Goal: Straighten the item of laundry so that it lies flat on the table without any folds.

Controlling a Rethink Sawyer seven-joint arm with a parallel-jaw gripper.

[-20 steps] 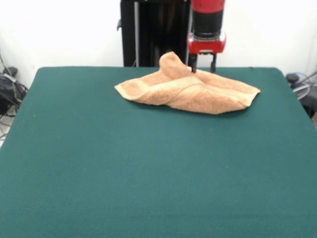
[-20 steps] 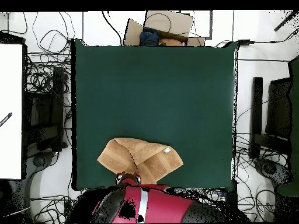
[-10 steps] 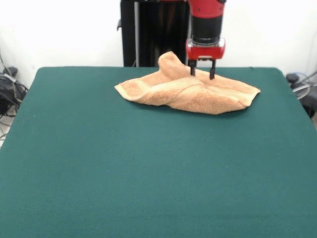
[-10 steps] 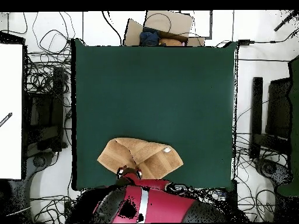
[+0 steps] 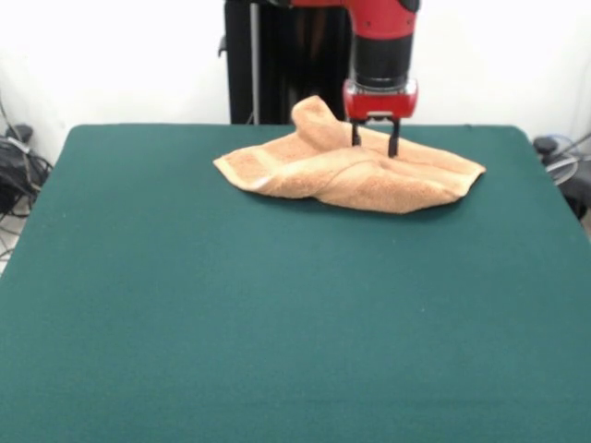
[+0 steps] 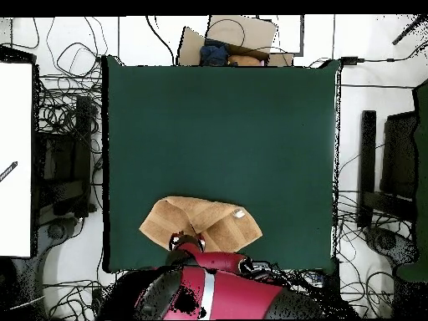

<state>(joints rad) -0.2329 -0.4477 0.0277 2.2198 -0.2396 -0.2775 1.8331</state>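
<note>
The small orange-tan terry towel lies crumpled near the robot-side edge of the broad dark green felt worktop, folded over itself with one peak of cloth standing up beside the red and black arm's pincer. The pincer is down against the towel behind its middle ridge, its two dark fingers parted with nothing between them. The cloth looks soft, light and limp, so it will likely sag and drag wherever lifted; a hemmed corner or the raised fold seems the surest hold. From overhead the arm covers the towel's near edge and the pincer itself; a white label shows. How many layers lie underneath cannot be made out.
</note>
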